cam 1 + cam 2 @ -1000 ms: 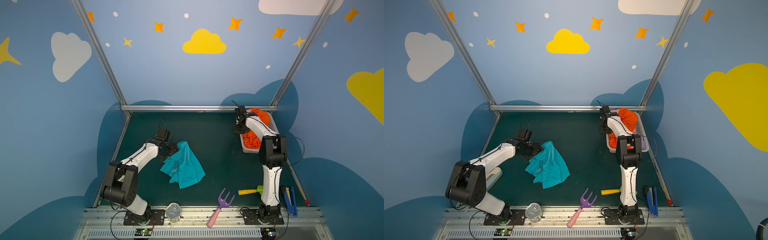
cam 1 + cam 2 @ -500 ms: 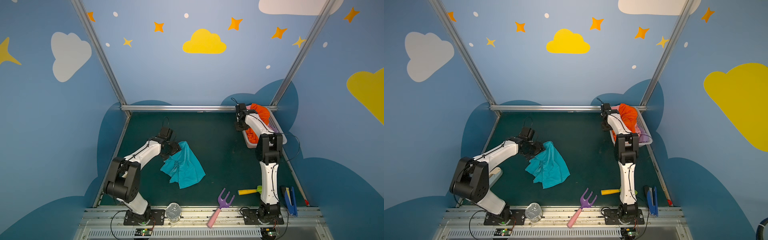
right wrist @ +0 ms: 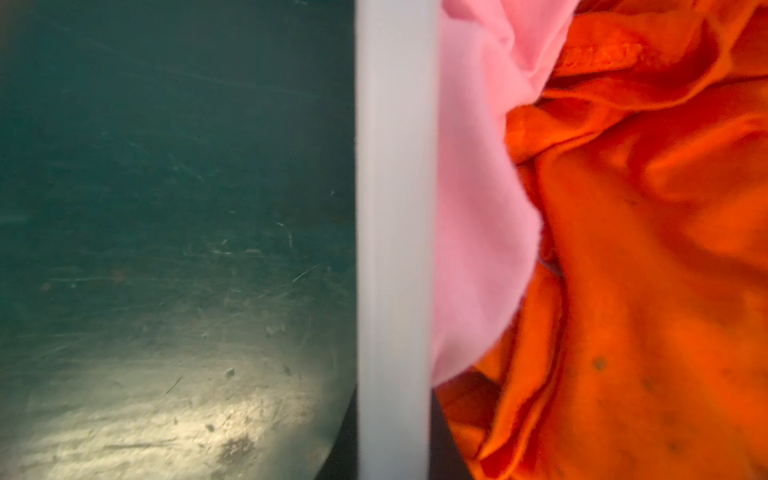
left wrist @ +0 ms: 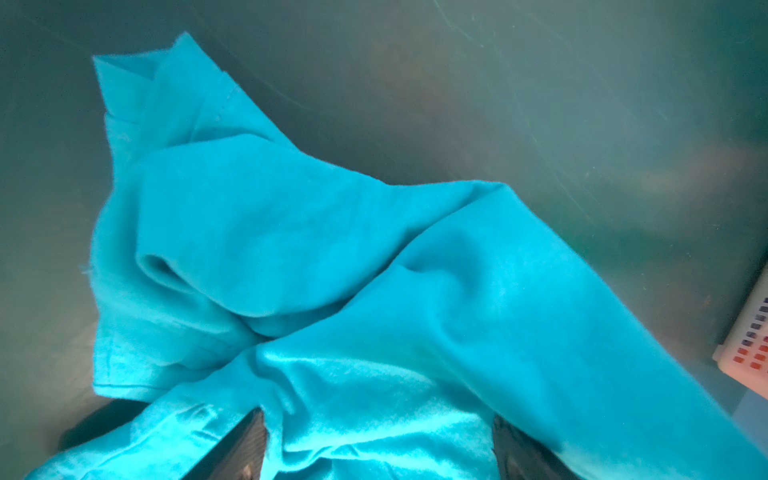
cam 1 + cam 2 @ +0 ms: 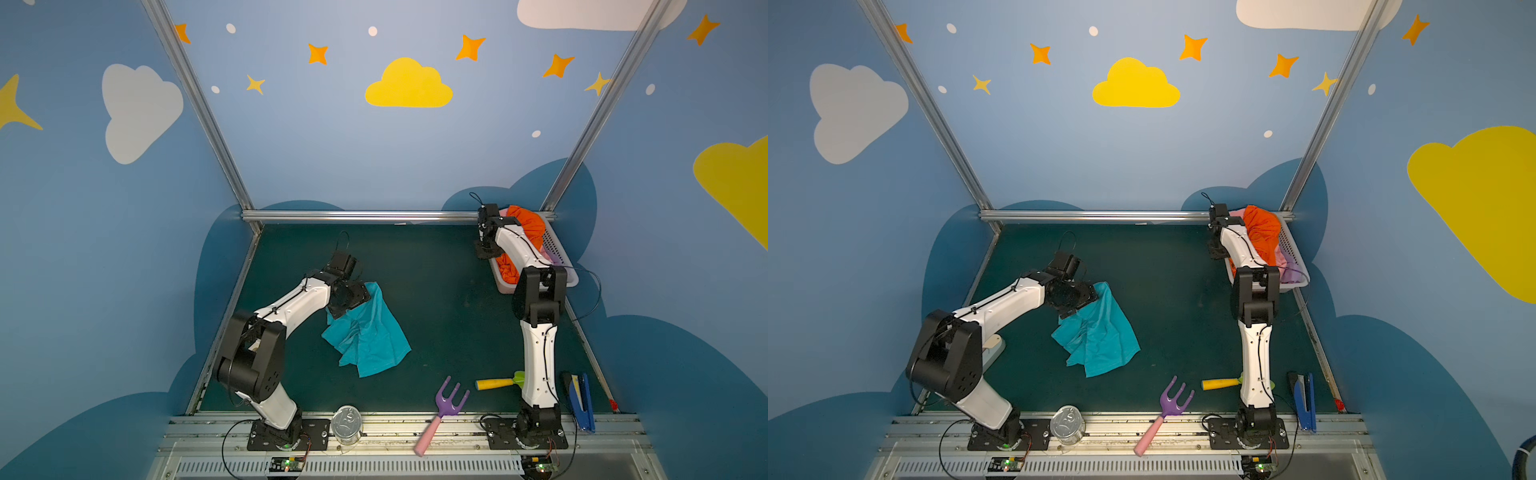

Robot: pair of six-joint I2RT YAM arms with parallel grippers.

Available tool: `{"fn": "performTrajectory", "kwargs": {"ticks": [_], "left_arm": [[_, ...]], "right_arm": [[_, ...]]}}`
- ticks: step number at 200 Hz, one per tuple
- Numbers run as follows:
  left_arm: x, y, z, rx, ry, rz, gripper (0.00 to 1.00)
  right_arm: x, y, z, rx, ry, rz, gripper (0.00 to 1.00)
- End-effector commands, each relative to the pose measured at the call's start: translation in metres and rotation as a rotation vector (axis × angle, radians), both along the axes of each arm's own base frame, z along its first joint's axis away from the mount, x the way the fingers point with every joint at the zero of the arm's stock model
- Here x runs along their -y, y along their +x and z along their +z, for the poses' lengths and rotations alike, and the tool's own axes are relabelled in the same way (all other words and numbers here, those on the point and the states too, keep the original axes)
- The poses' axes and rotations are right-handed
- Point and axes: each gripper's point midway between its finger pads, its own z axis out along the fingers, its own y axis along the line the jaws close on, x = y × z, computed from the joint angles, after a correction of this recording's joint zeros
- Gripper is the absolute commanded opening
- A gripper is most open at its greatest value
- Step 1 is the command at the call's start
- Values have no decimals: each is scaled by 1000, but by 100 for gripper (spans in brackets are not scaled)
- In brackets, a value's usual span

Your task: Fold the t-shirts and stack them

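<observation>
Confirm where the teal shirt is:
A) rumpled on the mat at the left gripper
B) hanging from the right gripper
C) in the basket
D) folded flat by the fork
A: the teal shirt lies rumpled on the mat, one edge at the left gripper, well away from the basket.

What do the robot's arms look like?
The left arm and right arm have white shells, chunky black joints and thin black cables running along them. The left gripper and right gripper are black.
</observation>
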Motion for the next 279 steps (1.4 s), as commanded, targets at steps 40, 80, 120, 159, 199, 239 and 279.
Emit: {"fn": "performTrajectory", "kwargs": {"ticks": [40, 80, 120, 159, 199, 239, 279], "left_arm": [[-8, -17, 21, 18, 69, 20, 88], [-32, -53, 34, 30, 127, 66, 90], [-54, -85, 25, 37, 162, 94, 88], [-47, -83, 12, 38, 116, 91, 83], [-21, -75, -5, -31, 34, 14, 78], [-12, -82, -41, -127, 5, 7, 55], [-13, -79, -44, -151, 26, 6, 27]], "right_arm": [[-21, -14, 60, 117, 117, -62, 54], [-74, -68, 128, 269, 126, -40, 68], [-170, -166, 136, 279, 282, 157, 73], [-278, -280, 95, 81, 519, 518, 66], [-326, -362, 35, -174, 579, 538, 63], [-358, -396, -19, -349, 599, 522, 61], [-367, -388, -43, -381, 622, 478, 39]]}}
